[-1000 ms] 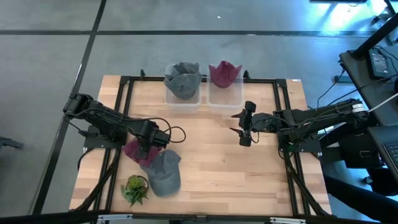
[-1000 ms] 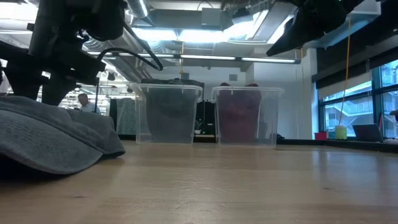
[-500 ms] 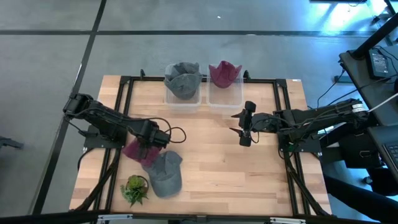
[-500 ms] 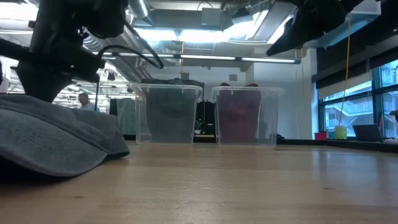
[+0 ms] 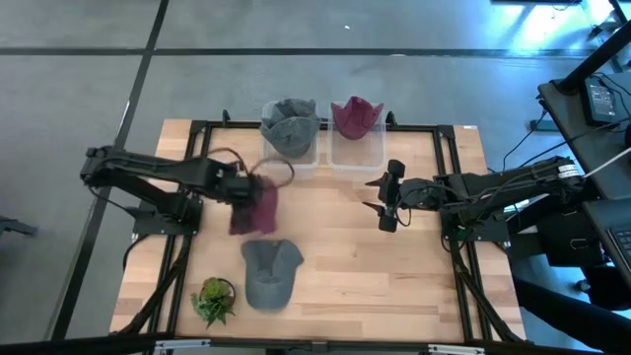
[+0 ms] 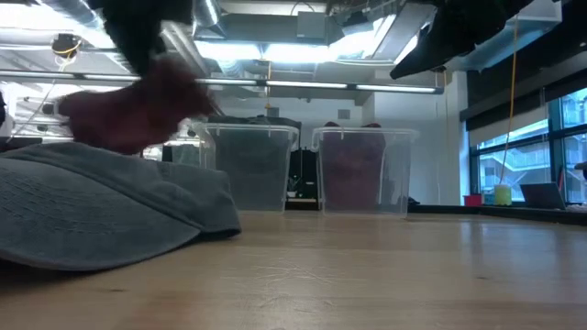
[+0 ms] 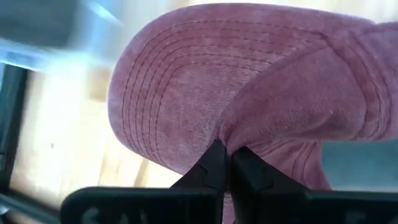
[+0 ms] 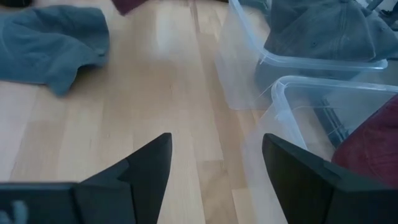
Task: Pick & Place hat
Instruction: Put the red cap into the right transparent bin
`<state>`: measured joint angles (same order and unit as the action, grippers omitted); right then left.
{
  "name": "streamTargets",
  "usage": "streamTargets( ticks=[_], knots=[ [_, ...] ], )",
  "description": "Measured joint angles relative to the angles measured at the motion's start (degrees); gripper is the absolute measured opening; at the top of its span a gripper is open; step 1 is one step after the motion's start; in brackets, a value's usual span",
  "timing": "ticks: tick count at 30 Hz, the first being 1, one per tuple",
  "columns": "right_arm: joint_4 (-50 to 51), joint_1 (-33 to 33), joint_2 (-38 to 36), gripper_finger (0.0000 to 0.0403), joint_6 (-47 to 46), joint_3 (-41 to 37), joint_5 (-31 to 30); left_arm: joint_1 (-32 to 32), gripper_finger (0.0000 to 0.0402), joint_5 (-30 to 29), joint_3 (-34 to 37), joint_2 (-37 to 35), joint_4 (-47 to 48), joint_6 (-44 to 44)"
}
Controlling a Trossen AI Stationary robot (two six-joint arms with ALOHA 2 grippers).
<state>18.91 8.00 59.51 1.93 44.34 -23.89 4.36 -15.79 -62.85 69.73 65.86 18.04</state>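
A maroon hat [image 5: 258, 207] hangs in the air left of the table's middle, with my left gripper [image 5: 243, 187] shut on it; the low view shows the hat [image 6: 138, 105] blurred above a grey hat [image 6: 101, 211]. That grey hat [image 5: 268, 273] lies flat on the table near the front edge. Two clear bins stand at the far edge: one [image 5: 290, 148] holds grey hats, the other [image 5: 356, 148] a maroon hat. My right gripper [image 5: 386, 203] hovers open right of the middle, its fingers around nothing. My left gripper pinches a gathered fold of the maroon hat [image 7: 242, 140] between its two fingertips [image 7: 214, 163], where the brim [image 7: 174, 93] meets the crown. The arm reaches in from the table's left. The hat hangs from the fingers, lifted clear of the table and of the grey hat.
A small green plant [image 5: 214, 300] sits at the near left corner. A black frame [image 5: 197, 133] runs along the table's sides. Bare wood [image 5: 375, 276] lies between the grey hat and the right arm.
My left gripper has shut on the maroon hat, lifted it off the table from beside the grey hat, and carried it up and toward the far edge and the bins. The grey hat has slid slightly to the right and stays on the table.
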Motion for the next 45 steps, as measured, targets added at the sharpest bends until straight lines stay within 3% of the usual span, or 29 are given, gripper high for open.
streamTargets(
  ticks=[8,13,18,28,34,45],
  knots=[
    [-12.00,0.00,0.26,0.0250,0.24,0.00,-0.05,-1.90,0.0004,-9.59,-0.04,-5.46,-22.53,5.72],
    [-24.86,0.01,2.32,0.0250,5.47,0.00,0.03,-1.90,0.0004,-13.46,-0.04,-4.86,-42.39,-4.80],
    [-33.03,0.01,5.40,0.0250,9.76,0.00,0.12,-1.90,0.0004,-13.20,-0.06,-3.68,-57.99,-15.88],
    [-45.78,0.02,6.71,0.0250,10.57,0.00,0.46,-1.90,0.0004,-13.05,-0.01,-1.83,-64.83,-23.71],
    [-48.14,0.02,7.63,0.0250,10.78,0.00,5.49,-1.90,0.0004,-13.07,-0.02,-1.63,-69.71,-25.41],
    [-58.81,-1.29,10.59,0.0240,13.55,0.00,5.58,-1.83,0.0004,-11.12,-0.02,-1.66,-72.38,-26.34]
  ],
)
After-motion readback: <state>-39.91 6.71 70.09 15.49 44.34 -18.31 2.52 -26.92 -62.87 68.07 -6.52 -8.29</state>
